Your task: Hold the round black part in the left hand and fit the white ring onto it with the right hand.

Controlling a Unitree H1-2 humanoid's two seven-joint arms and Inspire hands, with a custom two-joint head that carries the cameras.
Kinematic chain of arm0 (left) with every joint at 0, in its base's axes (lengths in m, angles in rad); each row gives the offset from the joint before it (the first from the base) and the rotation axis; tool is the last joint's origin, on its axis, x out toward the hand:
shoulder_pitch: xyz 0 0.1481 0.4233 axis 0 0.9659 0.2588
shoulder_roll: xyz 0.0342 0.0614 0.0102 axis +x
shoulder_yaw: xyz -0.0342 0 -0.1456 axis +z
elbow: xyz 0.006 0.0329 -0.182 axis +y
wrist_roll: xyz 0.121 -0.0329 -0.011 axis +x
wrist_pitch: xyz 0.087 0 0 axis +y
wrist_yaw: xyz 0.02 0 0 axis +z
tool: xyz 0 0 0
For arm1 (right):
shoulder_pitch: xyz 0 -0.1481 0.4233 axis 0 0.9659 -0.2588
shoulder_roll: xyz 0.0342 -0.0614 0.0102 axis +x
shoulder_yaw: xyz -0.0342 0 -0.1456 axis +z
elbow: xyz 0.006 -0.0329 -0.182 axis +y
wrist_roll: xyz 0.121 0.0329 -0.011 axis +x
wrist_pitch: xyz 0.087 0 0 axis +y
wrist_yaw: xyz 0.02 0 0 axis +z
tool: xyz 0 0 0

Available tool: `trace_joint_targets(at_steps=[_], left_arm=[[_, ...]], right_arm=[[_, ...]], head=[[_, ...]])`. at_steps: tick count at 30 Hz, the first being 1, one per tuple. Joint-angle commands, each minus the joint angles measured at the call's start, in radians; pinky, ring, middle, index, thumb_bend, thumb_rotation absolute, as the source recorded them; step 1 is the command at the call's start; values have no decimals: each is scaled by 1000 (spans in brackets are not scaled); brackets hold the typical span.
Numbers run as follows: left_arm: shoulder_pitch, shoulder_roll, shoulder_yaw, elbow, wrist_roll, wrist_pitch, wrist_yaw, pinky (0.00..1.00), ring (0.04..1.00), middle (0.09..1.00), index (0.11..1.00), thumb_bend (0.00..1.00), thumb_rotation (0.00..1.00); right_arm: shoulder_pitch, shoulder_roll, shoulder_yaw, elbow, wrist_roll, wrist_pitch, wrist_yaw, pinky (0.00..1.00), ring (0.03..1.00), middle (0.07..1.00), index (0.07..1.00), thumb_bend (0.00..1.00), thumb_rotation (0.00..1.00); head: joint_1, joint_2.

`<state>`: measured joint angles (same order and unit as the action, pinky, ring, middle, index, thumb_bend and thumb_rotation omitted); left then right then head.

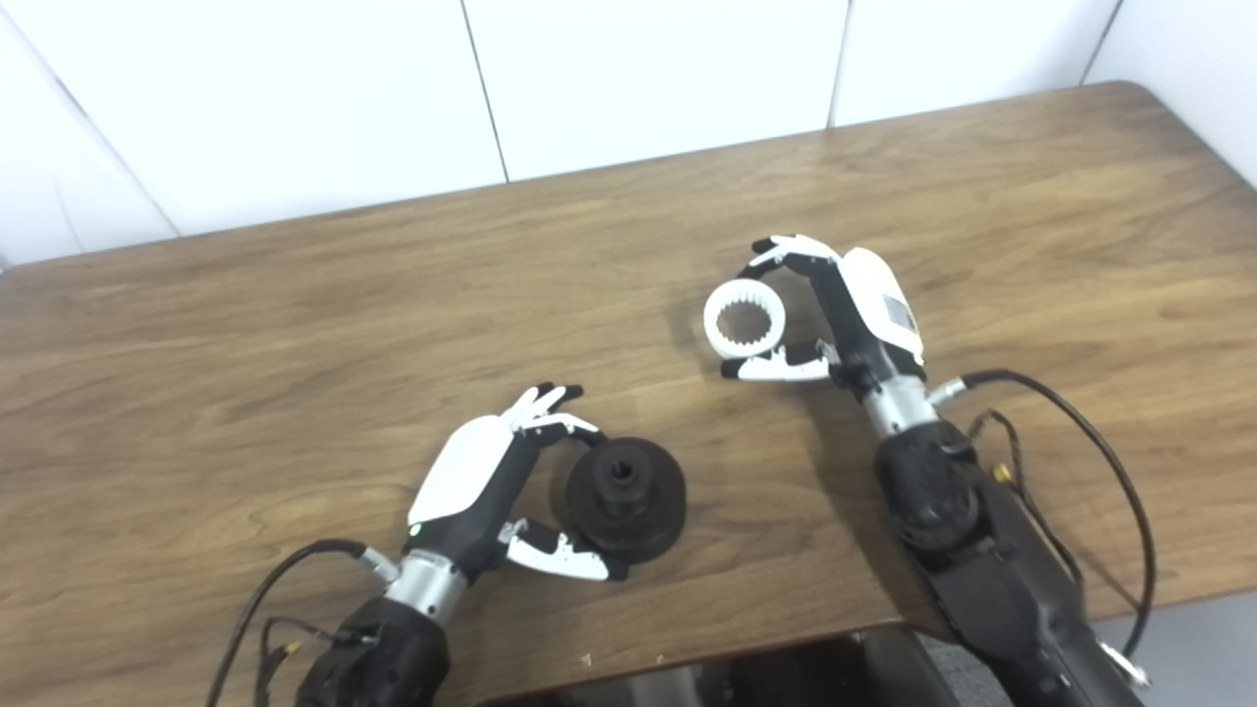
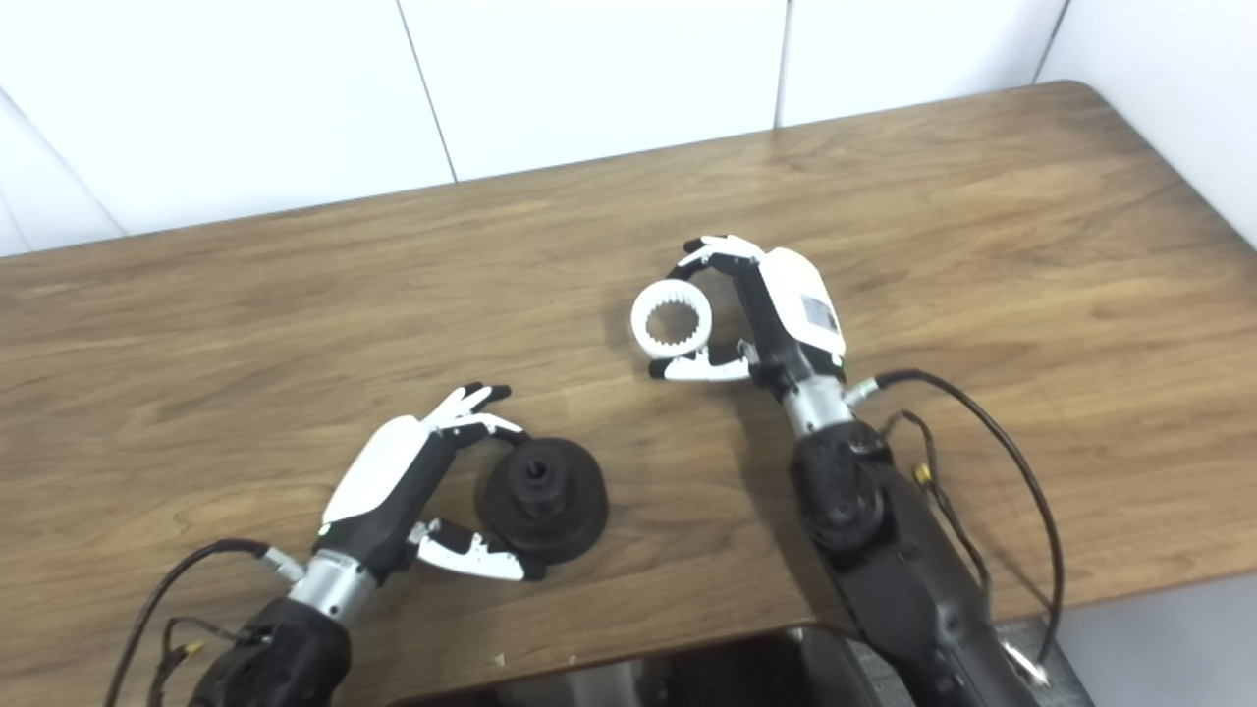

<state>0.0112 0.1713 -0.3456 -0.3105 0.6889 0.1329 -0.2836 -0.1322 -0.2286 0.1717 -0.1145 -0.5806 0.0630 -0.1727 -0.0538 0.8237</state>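
Observation:
The round black part (image 1: 626,498), a disc with a raised hub and a centre hole, rests on the wooden table (image 1: 295,344) near the front edge. My left hand (image 1: 491,481) is around its left side, with fingers on its far rim and the thumb against its near rim. The white ring (image 1: 744,319), toothed on the inside, is pinched by my right hand (image 1: 854,314) between the fingers above and the thumb below. It is held about a hand's width behind and to the right of the black part, its opening facing up toward the camera. Both also show in the right eye view: part (image 2: 542,499), ring (image 2: 671,319).
The table's front edge (image 1: 687,643) runs just below the left hand. Black cables (image 1: 1100,442) loop from both forearms over the table. A white panelled wall (image 1: 638,79) stands behind the table's far edge.

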Motion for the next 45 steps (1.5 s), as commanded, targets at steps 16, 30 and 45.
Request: trace_joint_targets(at_steps=[16, 30, 45], left_arm=[[-43, -37, -5, 0, 47, 10, 22, 935, 987, 936, 586, 900, 220], [-56, -37, -9, -1, 51, 19, 16, 940, 986, 939, 586, 896, 234], [-62, -41, -13, 3, 50, 22, 18, 944, 984, 941, 588, 893, 234]], right_arm=[[51, 28, -24, -420, 93, 64, 228, 797, 861, 762, 483, 519, 144], [170, 71, 53, -490, 62, 60, 312, 756, 844, 748, 482, 521, 146], [237, 98, 129, -455, 25, 52, 336, 749, 864, 762, 483, 519, 144]], head=[[73, 17], [93, 29], [108, 39]])
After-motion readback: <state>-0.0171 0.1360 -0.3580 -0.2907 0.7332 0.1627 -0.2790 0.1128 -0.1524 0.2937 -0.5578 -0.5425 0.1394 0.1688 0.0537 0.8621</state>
